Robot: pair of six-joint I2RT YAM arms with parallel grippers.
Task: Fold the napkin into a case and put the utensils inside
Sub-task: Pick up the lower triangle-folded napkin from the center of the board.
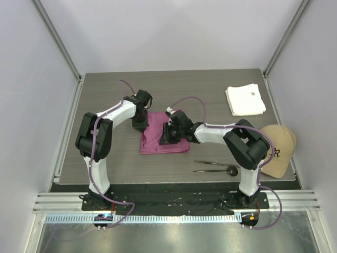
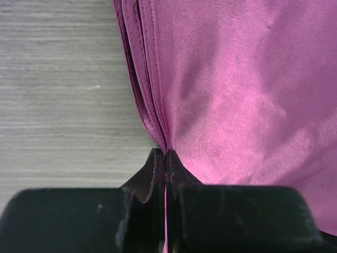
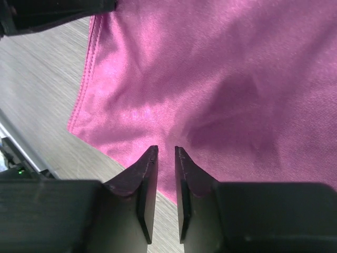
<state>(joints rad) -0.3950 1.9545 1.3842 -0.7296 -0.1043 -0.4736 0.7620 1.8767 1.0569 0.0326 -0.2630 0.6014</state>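
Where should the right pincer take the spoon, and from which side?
Mid-handle of the spoon, from straight above, jaws across the handle. It lies flat on the table, handle running left-right, round head at the right end. The other utensil lies parallel just behind it, so probably open narrowly.

Little can be read. The tan cap (image 1: pixel 277 149) carries a dark emblem on its front — seemingly a letter R, too small to be sure. The white cloth (image 1: pixel 243 103) bears a small tag (image 1: pixel 251 94) — its print is illegible.
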